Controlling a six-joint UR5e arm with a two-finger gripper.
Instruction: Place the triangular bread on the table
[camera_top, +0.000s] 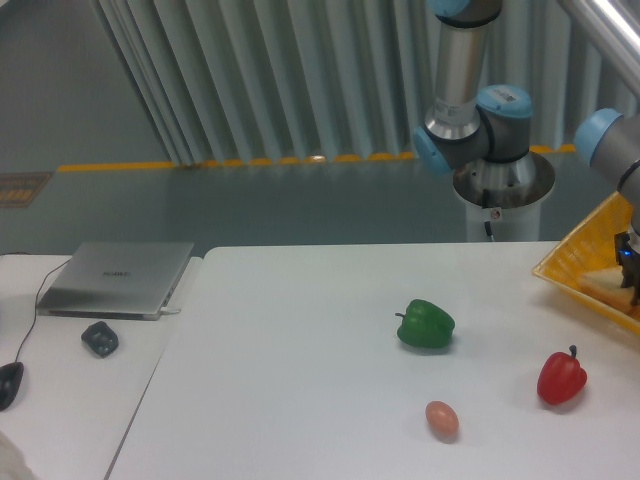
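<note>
At the right edge, the gripper is lowered over the bread in the yellow tray; its opening cannot be told. The bread is best gripped squarely before being carried to the table.

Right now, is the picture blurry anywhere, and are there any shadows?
In the camera view, everything looks a little soft; the gripper at the right edge is cut off and too fuzzy to read. The green pepper, red pepper and egg cast only faint, soft shadows on the table.

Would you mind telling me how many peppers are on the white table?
2: the green pepper near the table's middle, and the red pepper toward the right edge, below the yellow tray. None appear hidden.
</note>
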